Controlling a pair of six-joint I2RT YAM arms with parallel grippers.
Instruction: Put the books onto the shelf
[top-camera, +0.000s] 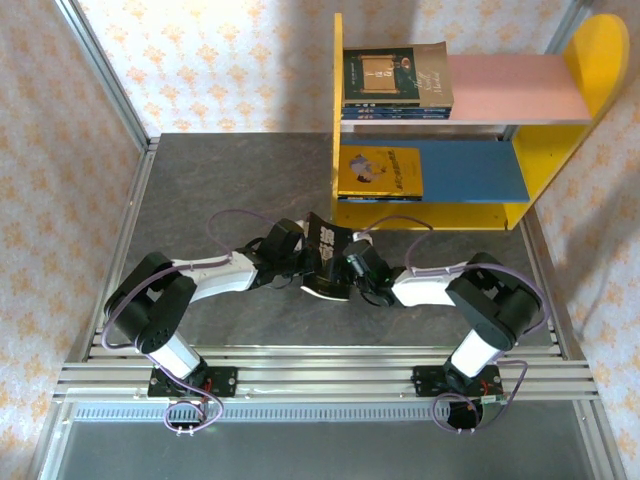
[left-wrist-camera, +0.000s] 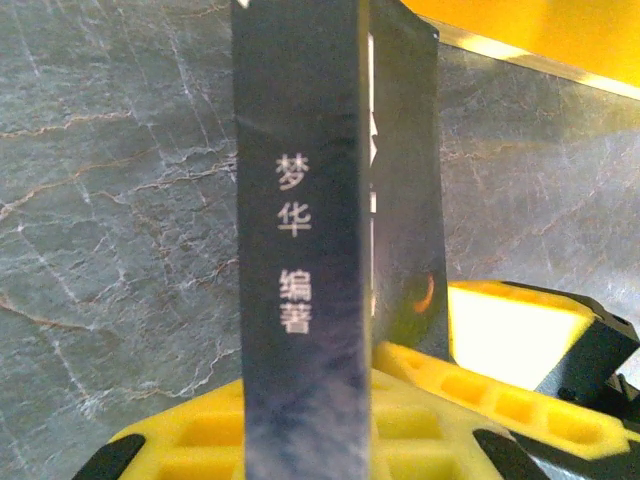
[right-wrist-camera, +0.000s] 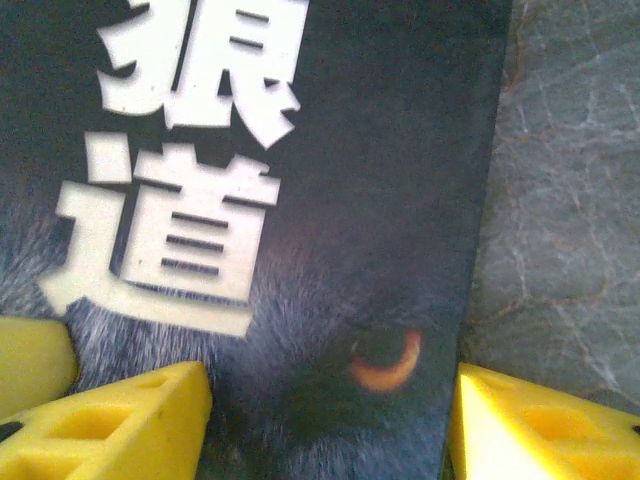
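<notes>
A dark blue book with a wolf face (top-camera: 328, 255) is held between the two arms, above the table in front of the shelf (top-camera: 590, 60). My left gripper (top-camera: 303, 262) is shut on it; in the left wrist view the spine (left-wrist-camera: 300, 150) runs up from between the yellow fingers (left-wrist-camera: 200, 440). My right gripper (right-wrist-camera: 330, 420) is open at the book's other side, its fingertips apart over the wolf cover (right-wrist-camera: 380, 150). A stack topped by a brown book (top-camera: 395, 78) lies on the pink board. One yellow book (top-camera: 380, 172) lies on the blue board.
The shelf's yellow left side panel (top-camera: 337, 120) stands just beyond the held book. Dark stone-patterned tabletop (top-camera: 220, 180) spreads to the left. Metal frame posts and wallpapered walls close in the sides. Aluminium rails (top-camera: 320, 380) run along the near edge by the arm bases.
</notes>
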